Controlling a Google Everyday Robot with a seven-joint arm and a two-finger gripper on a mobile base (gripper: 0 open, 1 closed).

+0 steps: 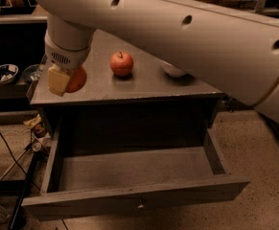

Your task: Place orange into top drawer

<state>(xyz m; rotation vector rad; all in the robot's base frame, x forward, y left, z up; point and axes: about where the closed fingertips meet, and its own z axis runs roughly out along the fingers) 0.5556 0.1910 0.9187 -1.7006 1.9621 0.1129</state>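
The end effector [67, 80] hangs over the left front corner of the counter [144, 87], closed around the orange [78, 78]. One cream-coloured finger [57, 80] shows on the fruit's left side, pressed flat against it. The other finger is hidden behind the orange. The fruit is held well above the grey top, near the left edge (clear of the surface). A round white wrist with a small vent grille stands directly over it.

The arm [187, 28] runs from that wrist up and across the whole upper part of the view, a thick pale tube with three dark holes along it, widening toward the right edge.

The drawer [129, 198] is pulled well out below the counter's front edge, its grey wooden bottom in plain view between the two side walls. Its flat front panel lies nearest the camera, with a small metal pull [140, 206] at the centre. The orange is above and behind the drawer's left rear corner, not inside it.

On the counter, an apple [122, 63] stands upright with its dark stem up, well to the right of the orange and farther back. A white bowl [172, 71] rests to the right of the apple, partly covered by the arm.

To the left of the counter, a dish [1, 74] sits on a dark, lower shelf. A dark cable [5, 143] trails down toward the speckled floor [254, 143].
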